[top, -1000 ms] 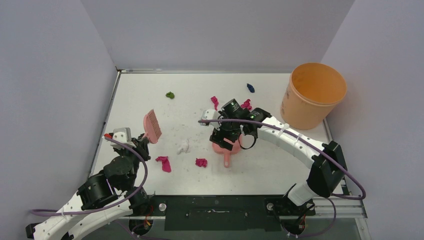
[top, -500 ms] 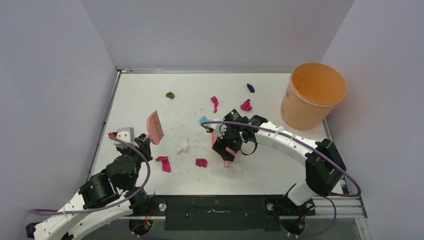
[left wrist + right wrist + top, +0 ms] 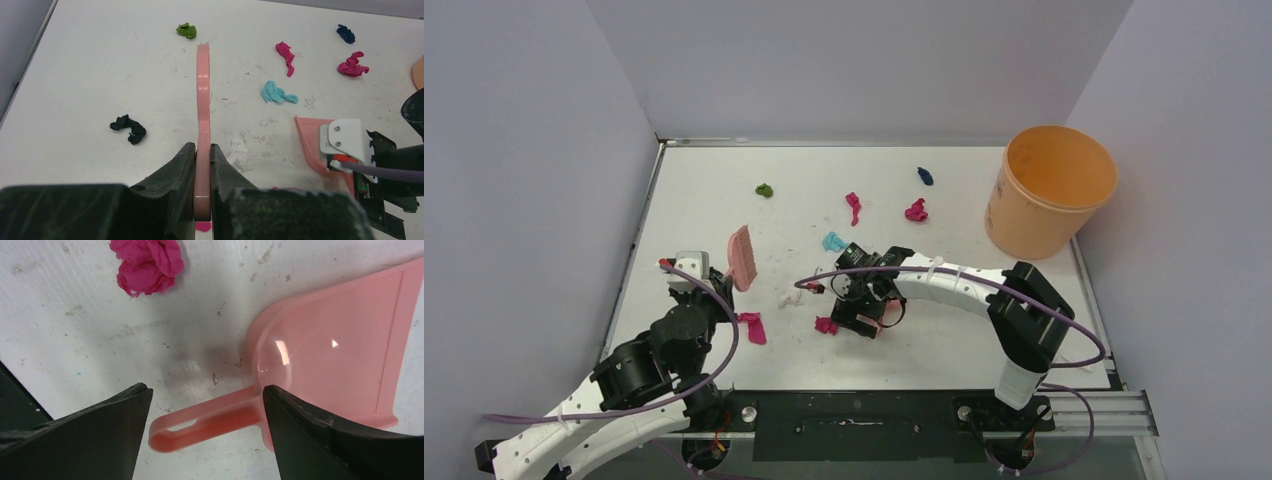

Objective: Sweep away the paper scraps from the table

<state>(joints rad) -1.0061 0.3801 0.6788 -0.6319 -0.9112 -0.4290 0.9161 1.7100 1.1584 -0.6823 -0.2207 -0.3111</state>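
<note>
White desk point(image 3: 714, 170) strewn with paper scraps point(image 3: 826, 325): magenta, cyan, green, dark blue and white ones spread over middle and far half. Pink dustpan point(image 3: 330, 355) laid flat near magenta scrap; handle framed by right jaws, spread wide, nothing gripped. Pink brush point(image 3: 203, 100) clamped in left jaws, closed tight on handle. Orange bucket point(image 3: 1052, 190) stood at far right corner.
</note>
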